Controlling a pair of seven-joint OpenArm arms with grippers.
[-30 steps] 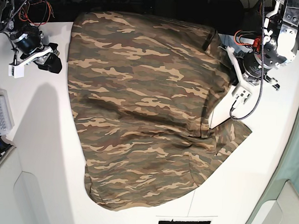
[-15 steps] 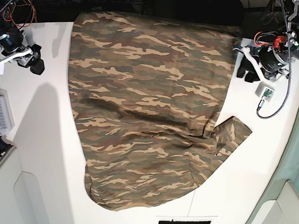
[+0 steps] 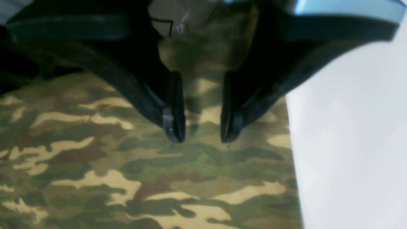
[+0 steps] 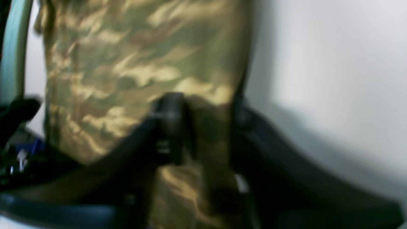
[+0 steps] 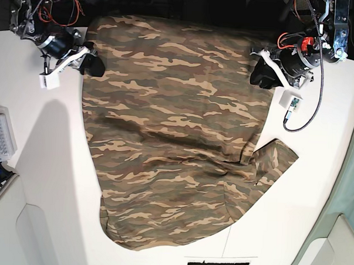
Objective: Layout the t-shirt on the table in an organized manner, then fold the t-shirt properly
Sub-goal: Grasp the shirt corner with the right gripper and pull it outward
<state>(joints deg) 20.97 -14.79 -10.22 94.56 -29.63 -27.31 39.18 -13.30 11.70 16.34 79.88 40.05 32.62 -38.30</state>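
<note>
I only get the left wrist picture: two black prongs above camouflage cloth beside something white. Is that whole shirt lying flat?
Observer: Mostly. In the base view the olive, brown and tan camouflage fabric t-shirt is spread across the wide white table, with wrinkles near its middle.
Operator: Any bit out of place?
Observer: One short sleeve sticks out on the side of the left gripper, creased where it joins the body.
Operator: Where is the other arm?
Observer: The right gripper is at the opposite far edge of the shirt; its wrist picture is too blurred to tell whether it grips.
</note>
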